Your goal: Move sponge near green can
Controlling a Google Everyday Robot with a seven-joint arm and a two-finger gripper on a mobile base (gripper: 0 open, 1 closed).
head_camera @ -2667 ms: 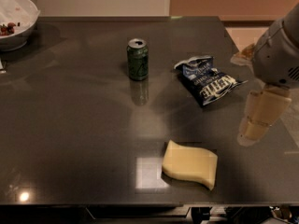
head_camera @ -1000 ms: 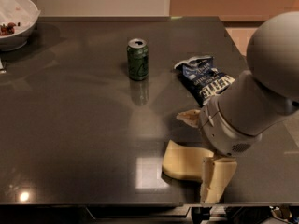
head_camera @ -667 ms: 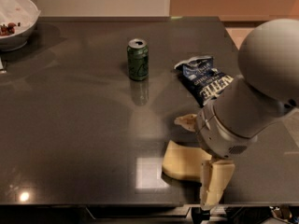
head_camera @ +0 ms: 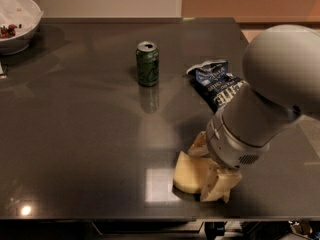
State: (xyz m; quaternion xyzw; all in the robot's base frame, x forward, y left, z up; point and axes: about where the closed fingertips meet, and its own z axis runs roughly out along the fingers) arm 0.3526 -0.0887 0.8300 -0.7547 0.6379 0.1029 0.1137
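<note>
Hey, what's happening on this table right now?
The robot's arm is reaching down at the near edge of the table, with its gripper at the right end of the pale yellow sponge. The sponge lies flat on the table, well apart from the green can, which stands upright farther back. A dark blue chip bag lies to the can's right.

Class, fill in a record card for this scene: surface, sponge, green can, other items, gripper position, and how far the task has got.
surface: dark glossy table
sponge: pale yellow, lying flat near the table's front edge, its right end hidden by the arm
green can: upright, toward the back, well apart from the sponge
chip bag: dark blue, crumpled, right of the can
bowl: white, back left corner
gripper: down at the sponge's right end
task status: sponge not yet near the can
</note>
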